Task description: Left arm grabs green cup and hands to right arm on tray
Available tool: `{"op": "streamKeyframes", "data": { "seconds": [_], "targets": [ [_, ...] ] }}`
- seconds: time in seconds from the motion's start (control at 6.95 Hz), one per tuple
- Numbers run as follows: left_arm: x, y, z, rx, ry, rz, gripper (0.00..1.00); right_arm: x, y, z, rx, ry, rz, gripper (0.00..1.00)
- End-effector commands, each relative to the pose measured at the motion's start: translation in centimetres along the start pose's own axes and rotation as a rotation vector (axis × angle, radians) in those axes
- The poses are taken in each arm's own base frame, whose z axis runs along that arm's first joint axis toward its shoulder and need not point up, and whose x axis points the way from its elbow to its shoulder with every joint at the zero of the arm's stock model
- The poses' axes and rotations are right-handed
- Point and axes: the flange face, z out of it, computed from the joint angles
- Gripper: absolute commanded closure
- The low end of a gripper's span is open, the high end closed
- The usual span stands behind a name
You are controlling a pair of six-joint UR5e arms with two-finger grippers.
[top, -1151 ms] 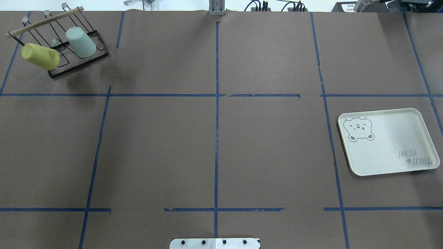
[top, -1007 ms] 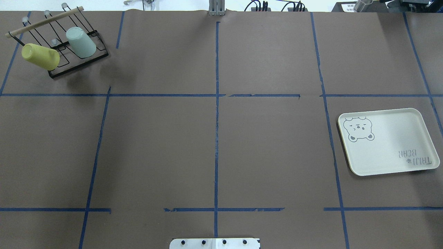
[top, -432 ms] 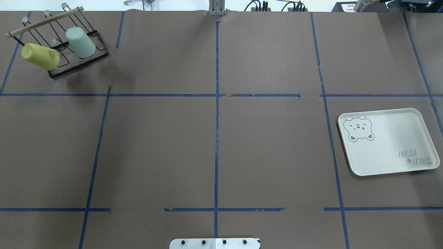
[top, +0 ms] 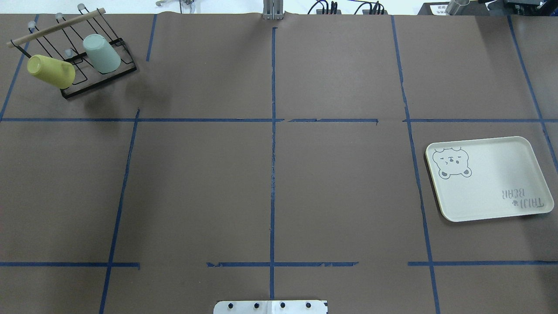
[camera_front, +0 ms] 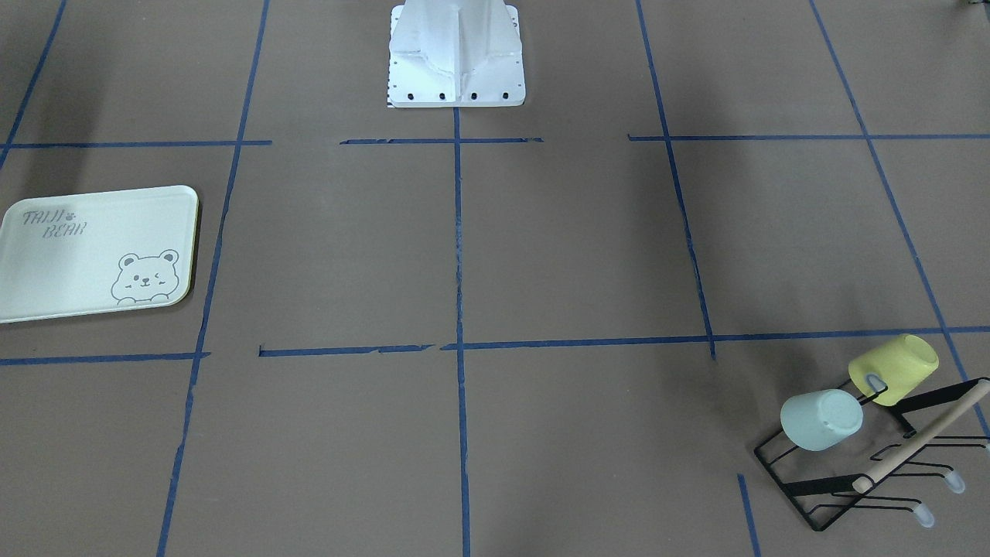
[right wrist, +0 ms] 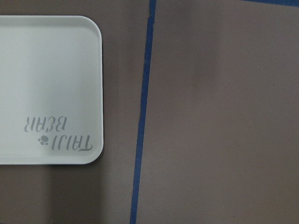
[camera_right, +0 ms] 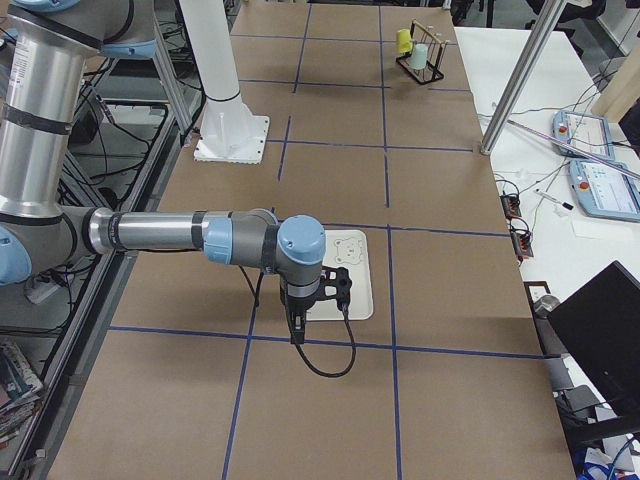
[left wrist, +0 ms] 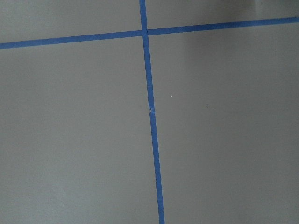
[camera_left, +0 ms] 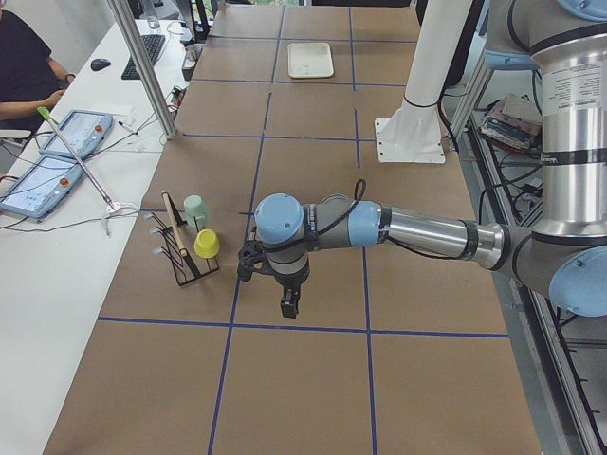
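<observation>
- The green cup [top: 102,53] sits in the far left corner of the surface [top: 340,187]. It is slipped over a prong of a black wire rack [top: 99,82], tilted, with its closed bottom uppermost.
- A yellow cup [top: 51,71] of the same size hangs on the same rack just beside it, nearer the left edge and apart from the green one.
- A wooden rod [top: 56,27] runs across the top of the rack on its far side.
- The left arm [camera_left: 417,230] stretches out high over the left half of the surface. Its gripper [camera_left: 287,305] points straight down, near the rack but clear of it, touching neither cup.
- This gripper shows only in the side view, so I cannot tell whether its fingers are apart or together. Its wrist camera shows only brown surface and two crossing strips of blue tape [left wrist: 150,116].
- The tray [top: 488,192] lies flat at the right edge of the surface, about midway along it, with nothing on it — well apart from the rack.
- The right arm [camera_right: 160,232] reaches out with its gripper [camera_right: 295,325] pointing down at the corner of the tray that carries the lettering. I cannot tell whether it is over the tray or just beside it.
- That gripper's fingers cannot be judged either — again only a side view shows them.
- A white base plate [camera_front: 456,54] stands at the middle of the near edge.
</observation>
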Motion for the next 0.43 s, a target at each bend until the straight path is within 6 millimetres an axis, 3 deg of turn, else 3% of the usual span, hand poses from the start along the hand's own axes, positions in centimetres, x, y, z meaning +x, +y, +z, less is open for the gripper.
{"op": "streamKeyframes", "data": {
  "seconds": [0.0,0.29],
  "targets": [
    [0.00,-0.12,0.01,0.005,0.001,0.015,0.00,0.10,-0.08,0.14,0.006,-0.003,-0.006,0.00],
    [0.29,0.20,-0.29,0.012,0.000,0.021,0.00,-0.06,-0.17,0.04,0.010,-0.010,-0.005,0.00]
  ]
}}
